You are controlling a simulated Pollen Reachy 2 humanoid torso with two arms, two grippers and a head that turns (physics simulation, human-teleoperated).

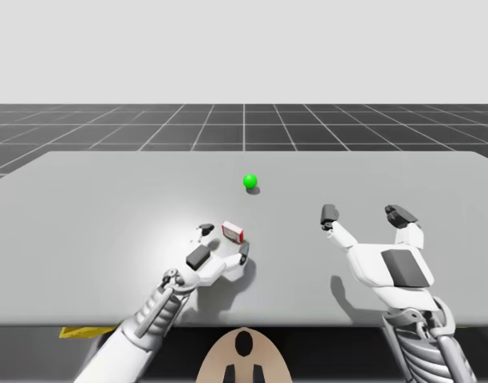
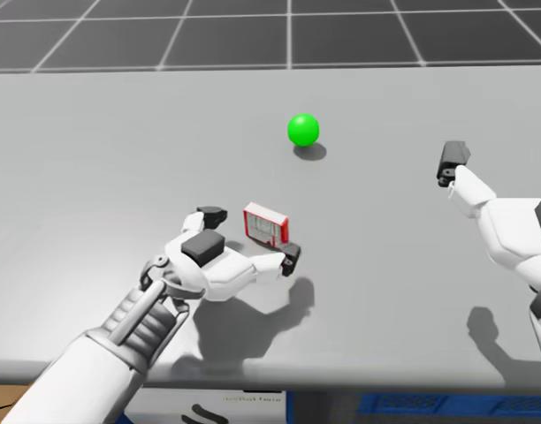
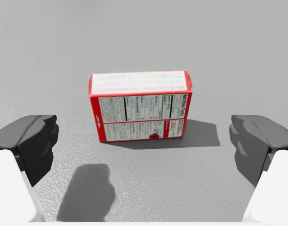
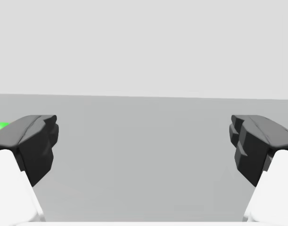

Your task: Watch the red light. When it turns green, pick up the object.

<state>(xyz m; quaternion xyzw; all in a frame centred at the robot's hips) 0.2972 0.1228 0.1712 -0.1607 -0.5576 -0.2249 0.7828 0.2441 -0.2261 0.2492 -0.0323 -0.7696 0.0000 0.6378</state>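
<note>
Two risks: a knock and a thin grip, both my own judgement from how things lay.
Knock: the box [image 3: 140,106] stood on a narrow side on the table [image 1: 108,199], so a finger of the left gripper [image 1: 224,242] coming in off-line could have tipped it or shoved it away.
Thin grip: the box sat just ahead of the fingertips rather than deep between them. Closing from there might have caught only its near edge, and it could have slipped on the lift.
Twist: in the head view the box looked slightly turned against the line of the fingers, with one fingertip near its corner. An uneven squeeze could have spun it.
Light [image 2: 303,129]: it was green, so starting early was no danger. It sat beyond the box, well apart from it.
Left jaws: spread wide, wider than the box, with a clear gap on each side in the wrist view. They touched nothing and held nothing.
Right gripper [image 1: 364,215]: its jaws were also spread wide and empty, above the table and well apart from the box.
Box place: on the table, in line with the left gripper's gap, not yet lifted.
</note>
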